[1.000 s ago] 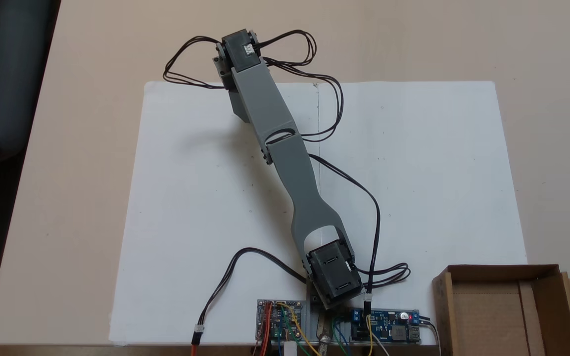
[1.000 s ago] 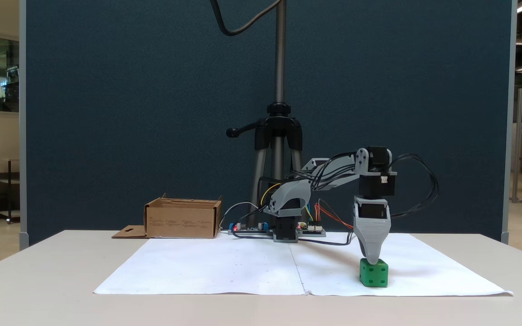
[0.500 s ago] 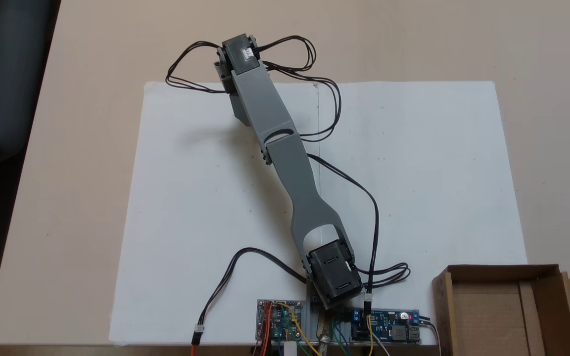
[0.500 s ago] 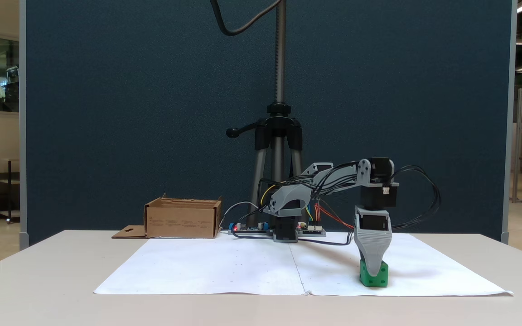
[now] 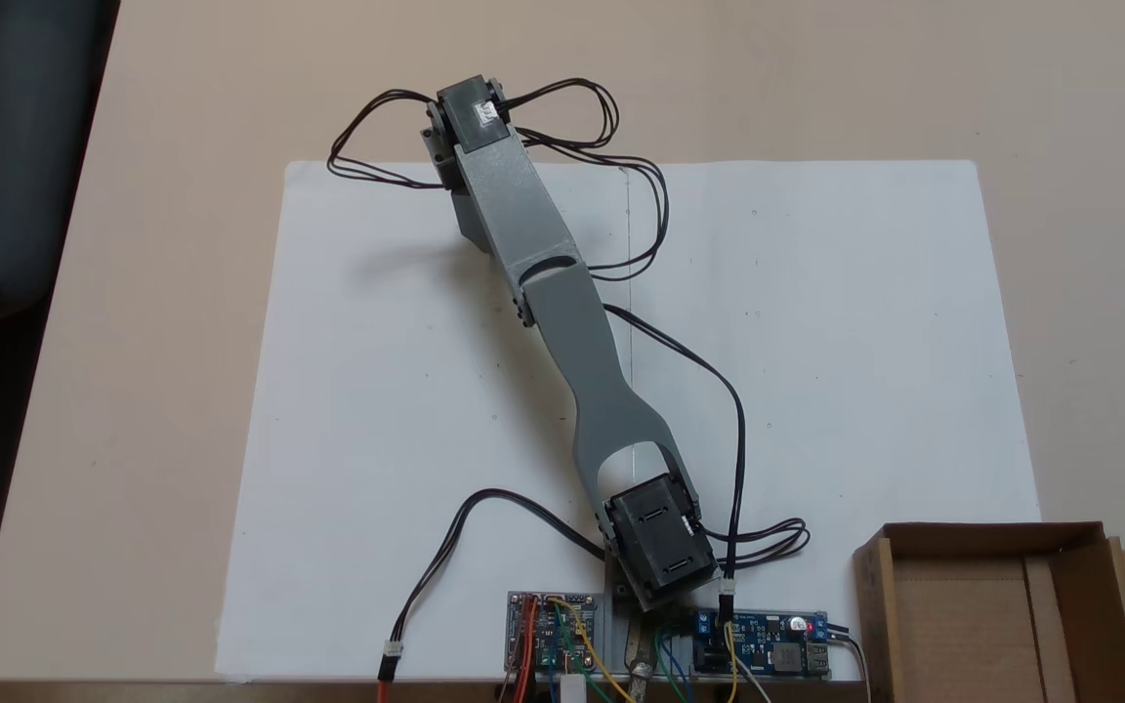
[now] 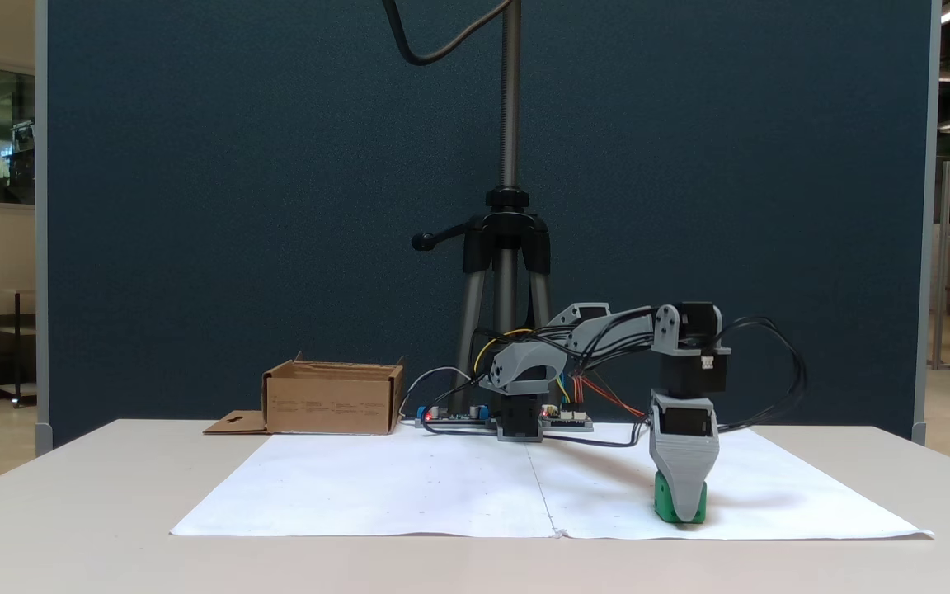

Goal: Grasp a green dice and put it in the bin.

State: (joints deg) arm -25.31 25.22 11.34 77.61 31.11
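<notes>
Beige table [image 5: 162, 293] carries white paper [image 5: 406, 391] and the bin [image 5: 973, 615].

Your arm [image 5: 562, 303] is built of flat grey printed links joined by black servo blocks, with thin black cables looping loosely off its joints. Its gripper [image 6: 681, 511] has a grey wedge-shaped shell narrowing to the tip, under a black motor carrying a small white connector.

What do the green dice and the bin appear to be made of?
The green dice looks like smooth, bright plastic, evenly coloured, mostly hidden behind the gripper. The bin looks like plain brown cardboard: matte walls, folded flap with a punched hang-hole.
</notes>
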